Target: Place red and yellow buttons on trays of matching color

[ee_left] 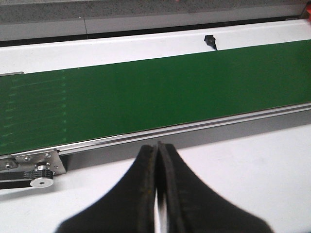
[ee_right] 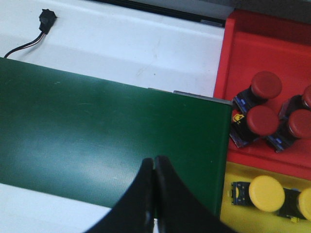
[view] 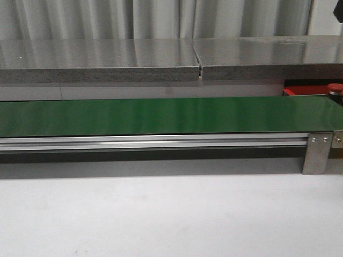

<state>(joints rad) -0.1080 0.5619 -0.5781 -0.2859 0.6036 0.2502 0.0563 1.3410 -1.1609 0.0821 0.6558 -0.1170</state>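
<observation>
In the right wrist view a red tray (ee_right: 252, 36) holds several red buttons (ee_right: 266, 85), and a yellow tray (ee_right: 243, 213) beside it holds two yellow buttons (ee_right: 266, 192). My right gripper (ee_right: 154, 159) hangs shut and empty over the green belt (ee_right: 97, 141), apart from both trays. The front view shows only a corner of the red tray (view: 305, 90) and one red button (view: 335, 88) at the far right behind the belt. My left gripper (ee_left: 157, 145) is shut with nothing in it, over the white table just short of the belt (ee_left: 146, 92).
The long green belt (view: 161, 115) with its aluminium rail (view: 155, 142) runs across the table. A grey stone shelf (view: 161, 61) stands behind it. A small black connector with a cable (ee_right: 46, 20) lies on the white surface beyond the belt.
</observation>
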